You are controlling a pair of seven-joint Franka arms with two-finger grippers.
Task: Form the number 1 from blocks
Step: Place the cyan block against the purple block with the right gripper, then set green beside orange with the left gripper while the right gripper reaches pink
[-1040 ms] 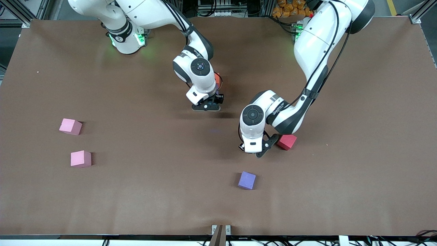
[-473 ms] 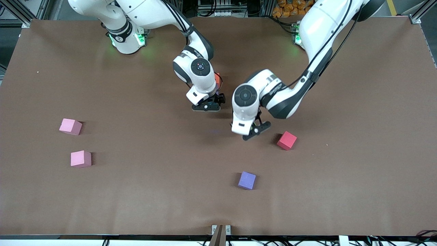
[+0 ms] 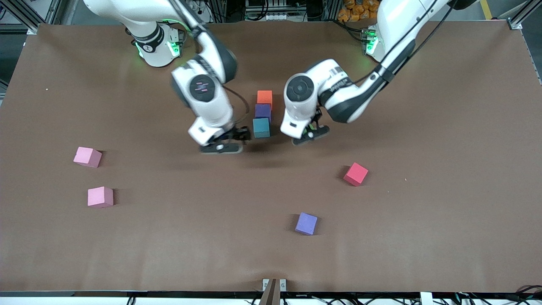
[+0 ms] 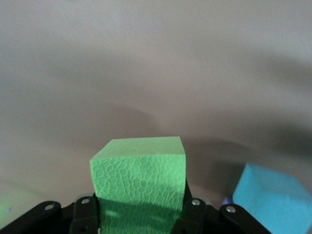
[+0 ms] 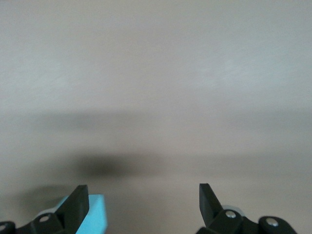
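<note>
Left hand (image 4: pixel 141 217) grips green block (image 4: pixel 139 183); right hand (image 5: pixel 144 204) spread.

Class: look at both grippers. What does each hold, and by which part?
The left gripper holds the green block, jaws shut on two opposite sides of its lower part. The right gripper holds nothing; its jaws are open.

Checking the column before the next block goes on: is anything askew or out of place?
Nothing stands out. The orange block, dark purple block and light blue block sit in one straight column; the left gripper holds a green block squarely.
</note>
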